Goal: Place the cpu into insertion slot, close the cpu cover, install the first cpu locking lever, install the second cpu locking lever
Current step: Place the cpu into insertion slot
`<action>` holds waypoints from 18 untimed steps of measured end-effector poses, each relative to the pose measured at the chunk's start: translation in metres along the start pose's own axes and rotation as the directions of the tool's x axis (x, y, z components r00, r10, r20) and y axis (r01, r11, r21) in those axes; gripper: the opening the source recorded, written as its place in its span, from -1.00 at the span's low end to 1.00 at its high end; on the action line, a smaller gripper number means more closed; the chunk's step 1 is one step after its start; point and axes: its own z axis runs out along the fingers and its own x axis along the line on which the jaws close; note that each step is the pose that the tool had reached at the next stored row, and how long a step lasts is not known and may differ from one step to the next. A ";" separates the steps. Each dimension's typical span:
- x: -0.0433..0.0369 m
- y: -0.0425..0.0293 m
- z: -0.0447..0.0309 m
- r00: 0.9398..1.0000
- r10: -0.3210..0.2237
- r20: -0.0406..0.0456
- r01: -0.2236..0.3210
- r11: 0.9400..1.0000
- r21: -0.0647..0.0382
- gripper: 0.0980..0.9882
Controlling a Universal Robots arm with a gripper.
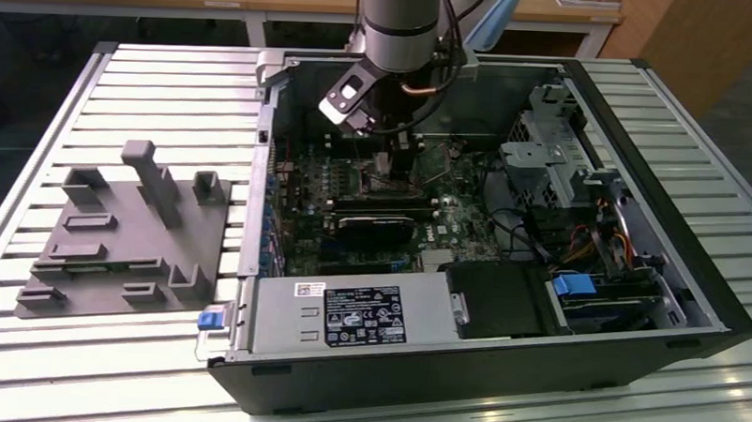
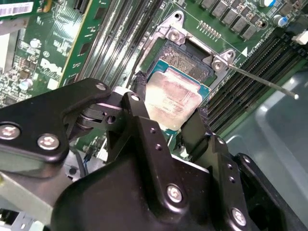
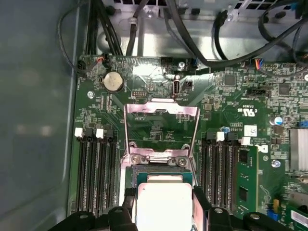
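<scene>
My gripper (image 2: 171,96) is shut on the cpu (image 2: 173,98), a flat square chip with a dull silver top and a green edge, one black finger on each of two opposite sides. The chip is just over the insertion slot (image 2: 188,58), part of whose pin field still shows beyond the chip. In the first wrist view the cpu (image 3: 163,204) lies between the fingers (image 3: 128,202), and the cpu cover (image 3: 161,109), a silver frame, stands flipped open past the slot (image 3: 161,171). One thin locking lever (image 2: 262,80) sticks out, unlatched. In the exterior view the gripper (image 1: 384,155) reaches down into the open computer case.
Long black memory slots (image 3: 96,173) flank the socket on both sides. A black cooler block (image 1: 375,225), a power supply (image 1: 347,315), a drive cage (image 1: 547,151) and loose cables (image 1: 600,247) crowd the case. A grey fixture plate (image 1: 125,230) lies on the table at the exterior view's left.
</scene>
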 end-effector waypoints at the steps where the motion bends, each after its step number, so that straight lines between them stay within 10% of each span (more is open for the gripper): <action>1: 0.0003 -0.0010 0.0014 1.000 0.000 0.000 0.000 1.000 0.000 0.00; 18: 0.0021 -0.0059 0.0214 1.000 0.011 0.004 -0.011 1.000 0.006 0.00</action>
